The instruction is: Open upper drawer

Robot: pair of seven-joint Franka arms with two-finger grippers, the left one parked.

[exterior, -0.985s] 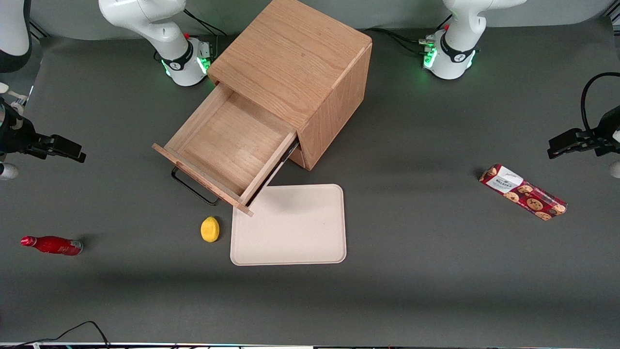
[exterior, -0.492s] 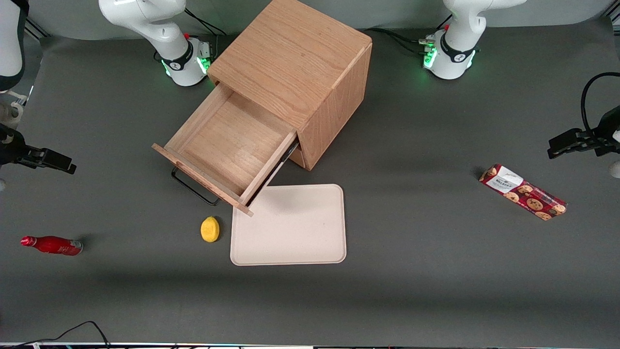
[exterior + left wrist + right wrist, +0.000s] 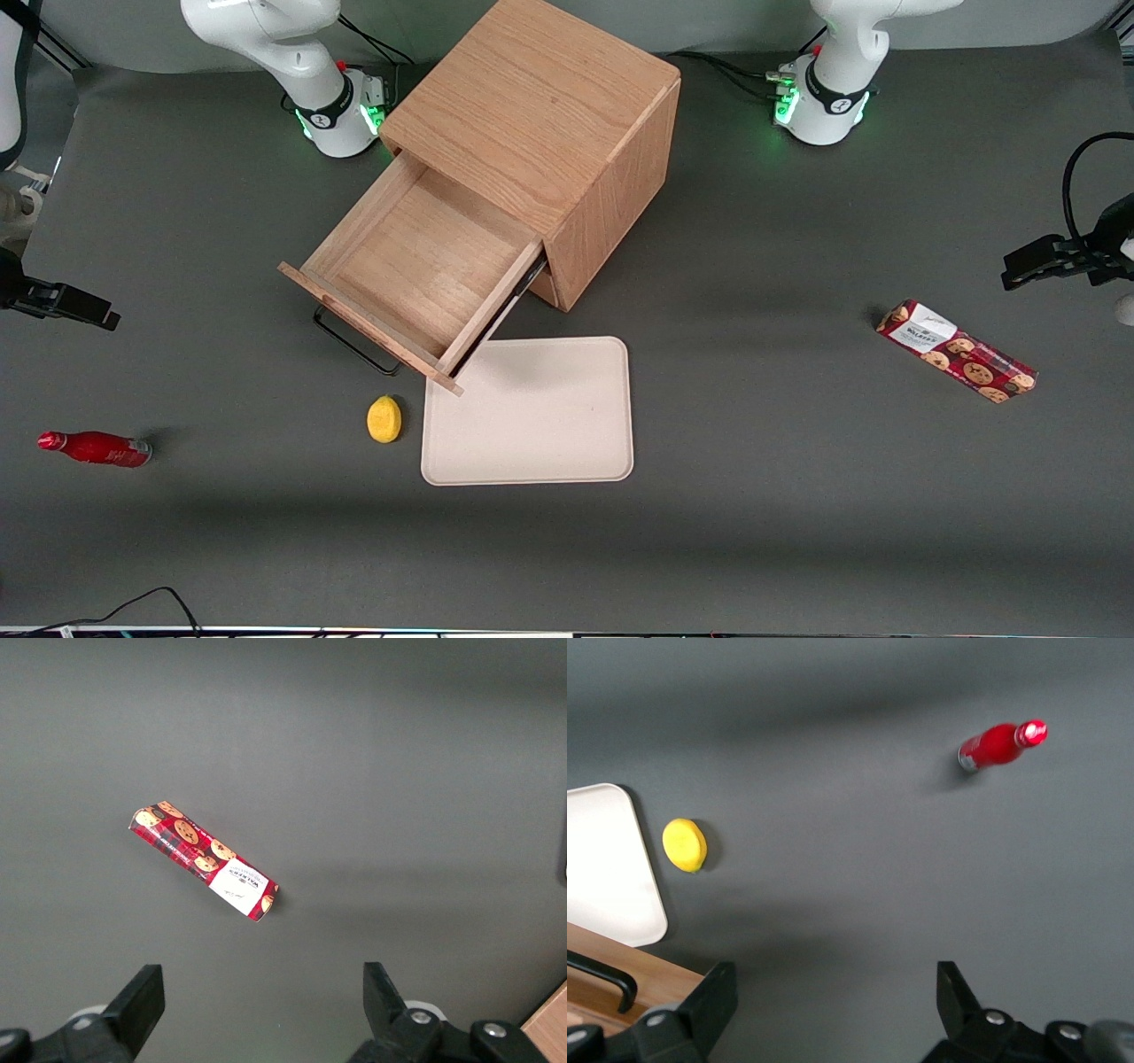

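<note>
Front view shows the upper drawer (image 3: 416,270) pulled far out of the cabinet (image 3: 540,133), while my gripper (image 3: 833,1014) hangs with fingers spread and empty above the worktop (image 3: 221,532) toward the working arm's end, so swinging inward could knock it askew.

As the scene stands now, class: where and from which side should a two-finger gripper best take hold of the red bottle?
Probably across the body of the red bottle, from above. It stands upright on the table, so its round body offers two opposite flanks, wider than the narrow neck. The gripper hangs open toward the working arm's end, holding nothing, clear of the pulled-out upper drawer.
</note>
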